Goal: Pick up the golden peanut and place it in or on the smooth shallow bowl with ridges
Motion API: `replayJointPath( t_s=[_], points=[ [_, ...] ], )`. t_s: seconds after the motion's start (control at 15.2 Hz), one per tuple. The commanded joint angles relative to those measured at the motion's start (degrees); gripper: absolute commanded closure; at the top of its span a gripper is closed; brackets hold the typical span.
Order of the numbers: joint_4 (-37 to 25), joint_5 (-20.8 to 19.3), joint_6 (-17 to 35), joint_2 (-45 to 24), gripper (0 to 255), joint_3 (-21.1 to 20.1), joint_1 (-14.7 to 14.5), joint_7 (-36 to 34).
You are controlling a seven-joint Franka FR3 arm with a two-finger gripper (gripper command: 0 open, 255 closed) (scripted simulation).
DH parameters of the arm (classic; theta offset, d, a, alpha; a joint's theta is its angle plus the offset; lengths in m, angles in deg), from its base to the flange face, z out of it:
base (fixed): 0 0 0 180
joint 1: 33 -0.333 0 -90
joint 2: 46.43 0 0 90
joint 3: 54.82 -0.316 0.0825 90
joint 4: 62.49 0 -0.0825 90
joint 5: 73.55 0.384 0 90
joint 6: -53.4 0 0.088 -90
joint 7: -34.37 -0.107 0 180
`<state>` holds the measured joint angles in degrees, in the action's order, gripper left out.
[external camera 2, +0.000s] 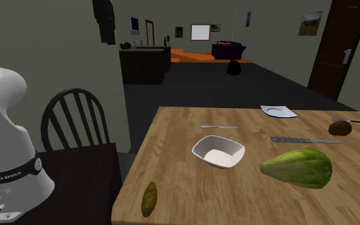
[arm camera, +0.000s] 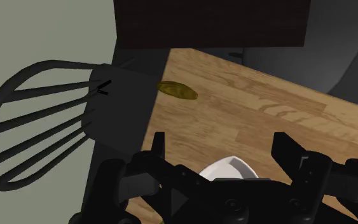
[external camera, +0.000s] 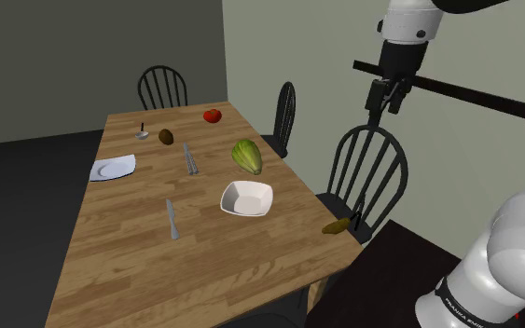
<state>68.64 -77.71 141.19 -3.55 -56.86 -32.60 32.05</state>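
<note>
**Nearest the stand.** The white arm rises at the shoulder view's lower right. Its black gripper hangs high over a dark spindle-back chair set at the table's long side, well clear of everything on the table. In the wrist view the fingers stand wide apart, with nothing between them.

**Table edge.** The peanut is a small, elongated, dull-gold pod. It lies flat on the wooden table at the corner nearest the arm, just inside the edge and next to the chair seat. Bare wood surrounds it on the inward sides.

**Mid-table.** The bowl is white, smooth-walled and shallow, with four rounded corners. It stands upright, apart from the peanut, with open board between them. A grey knife lies to the shoulder view's left of the bowl. A ribbed green vegetable rests just beyond the bowl.

**Far half.** A second grey utensil and a white plate lie here. Past them are a brown oval fruit, a spoon and a red tomato.

**Beyond the table.** Two more dark chairs stand against grey walls.
</note>
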Motion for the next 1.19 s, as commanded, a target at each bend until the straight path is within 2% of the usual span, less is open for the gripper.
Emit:
replayJointPath(
  t_s=[0.0, 0.59, 1.12],
  points=[
    [0.0, 0.0, 0.0, 0.0, 0, 0.0, 0.0, 0.0],
    [17.33, -5.69, 17.5, -0.42, 0, 1.66, -3.54, 11.03],
    [28.93, -13.18, 36.33, -7.3, 0, 3.7, -4.49, 19.01]
  ],
)
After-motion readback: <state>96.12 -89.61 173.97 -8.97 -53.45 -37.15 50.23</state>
